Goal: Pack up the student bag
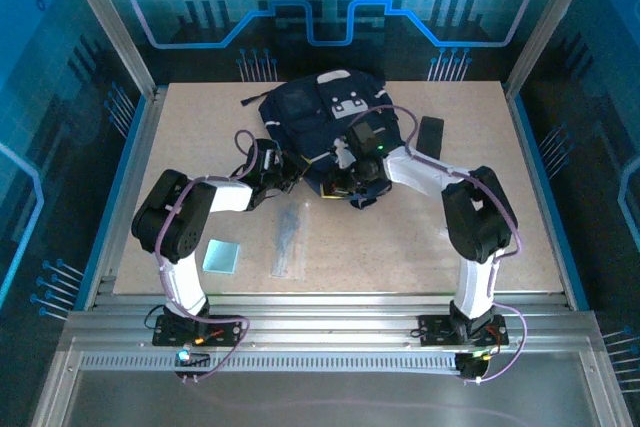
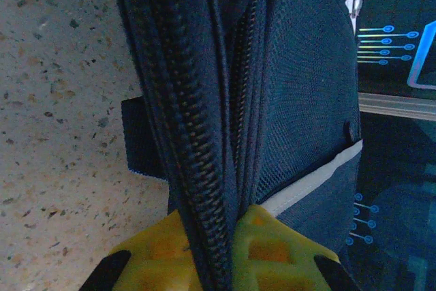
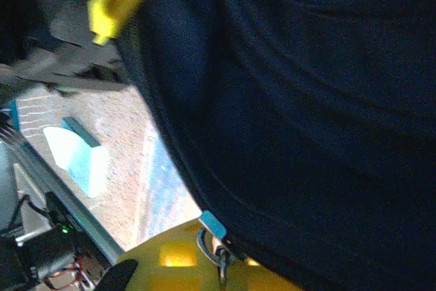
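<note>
The student bag (image 1: 322, 119), dark navy with pale patches, lies at the back middle of the table. My left gripper (image 1: 288, 173) is at its near left edge. In the left wrist view the yellow fingers (image 2: 286, 250) are shut on the bag's zipper seam (image 2: 197, 134), which rises straight out of the left gripper (image 2: 221, 253). My right gripper (image 1: 362, 183) is at the bag's near edge. In the right wrist view this gripper (image 3: 225, 267) is shut on a metal zipper pull with a light blue tab (image 3: 216, 231).
A clear pouch of pens (image 1: 289, 238) and a light blue pad (image 1: 221, 255) lie on the near part of the table. A flat black item (image 1: 431, 133) sits right of the bag. Metal frame posts bound the table.
</note>
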